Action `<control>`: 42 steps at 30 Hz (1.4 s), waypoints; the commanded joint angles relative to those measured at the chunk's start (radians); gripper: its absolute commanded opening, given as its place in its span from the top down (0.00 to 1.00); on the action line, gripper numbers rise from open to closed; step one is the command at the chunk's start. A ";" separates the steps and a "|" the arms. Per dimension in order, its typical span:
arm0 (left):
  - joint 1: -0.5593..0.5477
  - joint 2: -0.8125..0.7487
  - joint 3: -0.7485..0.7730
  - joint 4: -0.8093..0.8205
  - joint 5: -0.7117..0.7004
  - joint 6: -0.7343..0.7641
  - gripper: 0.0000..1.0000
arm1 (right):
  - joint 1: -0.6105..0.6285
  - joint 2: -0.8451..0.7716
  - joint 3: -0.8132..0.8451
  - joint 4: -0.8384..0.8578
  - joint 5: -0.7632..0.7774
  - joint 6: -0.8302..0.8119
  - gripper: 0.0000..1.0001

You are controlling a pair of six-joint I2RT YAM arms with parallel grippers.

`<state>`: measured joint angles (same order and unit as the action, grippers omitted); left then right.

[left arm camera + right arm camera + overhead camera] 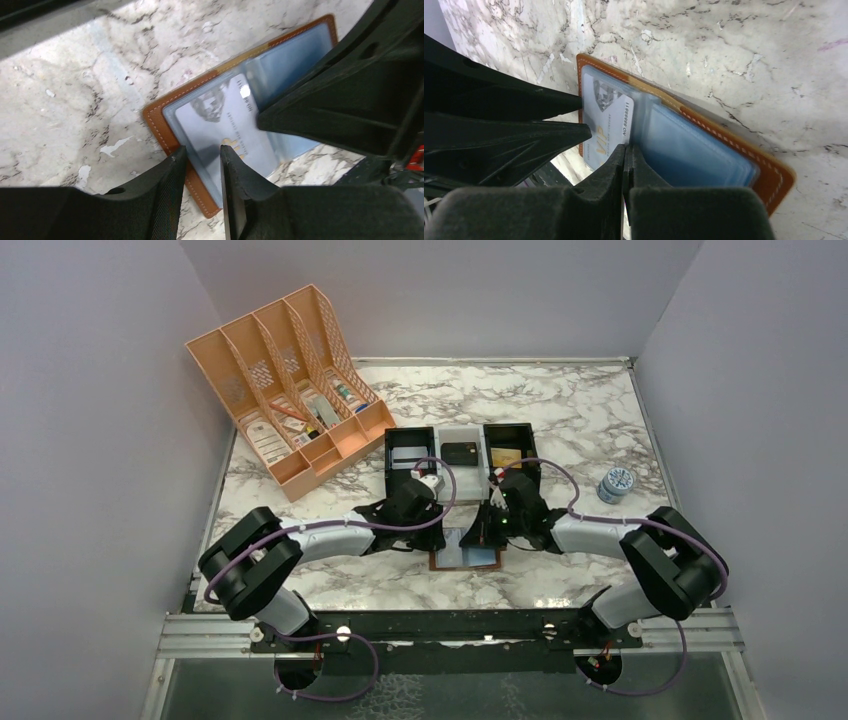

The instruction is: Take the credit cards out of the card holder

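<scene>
The card holder lies spread open on the marble between both grippers, a brown leather wallet with pale blue-grey pockets. One credit card, pale grey with gold print, sits in its left half and also shows in the right wrist view. My left gripper is open by a narrow gap, its jaws straddling the left edge of the card and the card holder. My right gripper is shut at the middle fold, pinching a thin pocket leaf of the card holder. Other cards are in the trays behind.
A black-and-white tray set stands just behind the wallet. An orange file organizer stands at the back left. A small round tin sits at the right. Grey walls close in the table on three sides.
</scene>
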<state>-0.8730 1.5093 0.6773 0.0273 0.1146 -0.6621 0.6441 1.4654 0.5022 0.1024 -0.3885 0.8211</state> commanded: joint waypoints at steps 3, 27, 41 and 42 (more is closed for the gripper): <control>-0.015 0.042 0.005 -0.094 -0.044 0.022 0.66 | -0.025 -0.010 0.015 0.020 -0.051 -0.010 0.99; -0.028 0.042 0.012 -0.108 -0.059 0.027 0.72 | -0.086 -0.074 -0.017 -0.072 -0.030 -0.071 0.99; -0.044 0.071 0.035 -0.108 -0.053 0.030 0.75 | -0.096 0.049 -0.041 0.089 -0.258 -0.073 0.67; -0.047 0.073 0.037 -0.109 -0.053 0.029 0.76 | -0.097 0.061 -0.039 0.093 -0.259 -0.072 0.68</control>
<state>-0.9031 1.5433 0.7094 -0.0109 0.0792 -0.6552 0.5484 1.4750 0.4679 0.1349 -0.5804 0.7620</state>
